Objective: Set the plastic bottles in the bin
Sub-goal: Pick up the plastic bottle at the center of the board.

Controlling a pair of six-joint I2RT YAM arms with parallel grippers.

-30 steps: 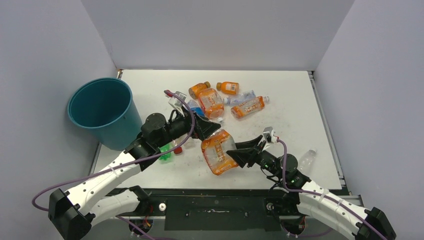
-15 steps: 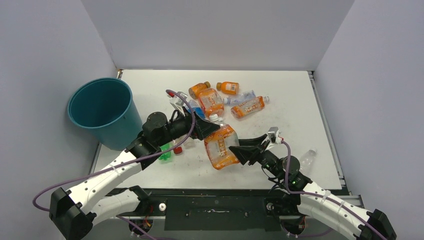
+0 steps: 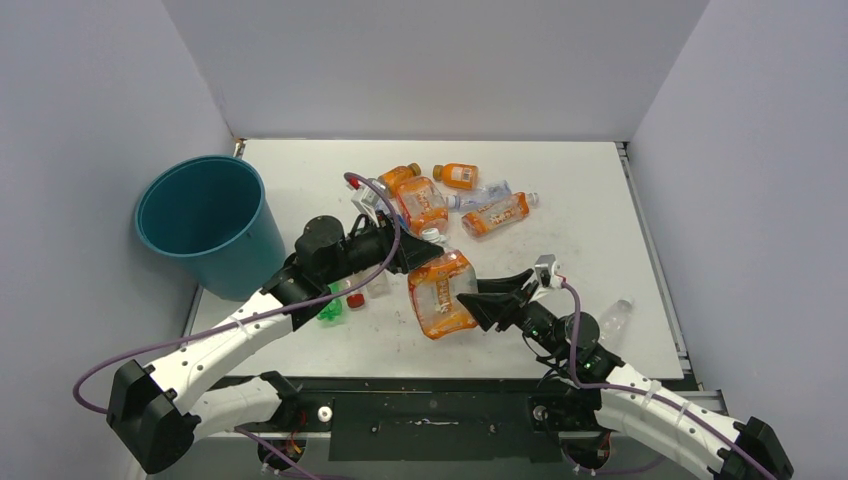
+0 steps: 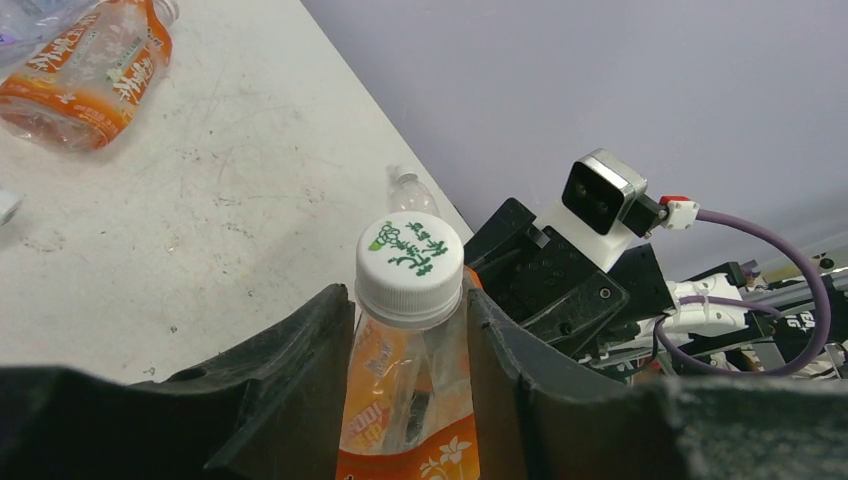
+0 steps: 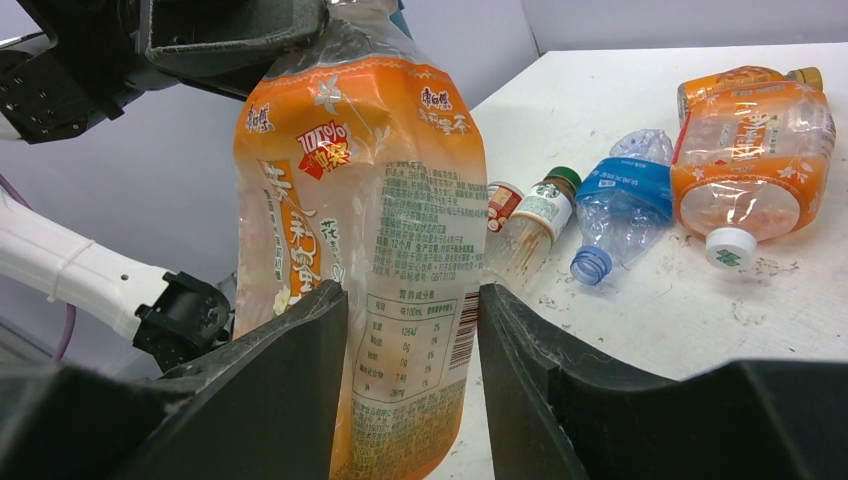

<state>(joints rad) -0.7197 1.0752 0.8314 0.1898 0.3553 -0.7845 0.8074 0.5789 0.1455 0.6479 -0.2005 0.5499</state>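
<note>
**A:** What does the right gripper (image 5: 412, 305) have?

**B:** It is clamped on the body of the large orange bottle (image 3: 440, 295).

**A:** And the left gripper (image 4: 410, 305)?

**B:** Its fingers pinch that same bottle's neck, just under the white cap (image 4: 410, 262).

**A:** Where is the bin (image 3: 240, 265)?

**B:** It stands upright at the far left, well apart from the held bottle. The other bottles (image 3: 455, 200) lie beyond.

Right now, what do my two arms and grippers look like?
Both arms match: the left arm and right arm have white lower links, black joints and black upper sections. The left gripper and right gripper are black, wedge-shaped two-finger claws. A purple cable runs along each arm to a small white wrist camera.
</note>
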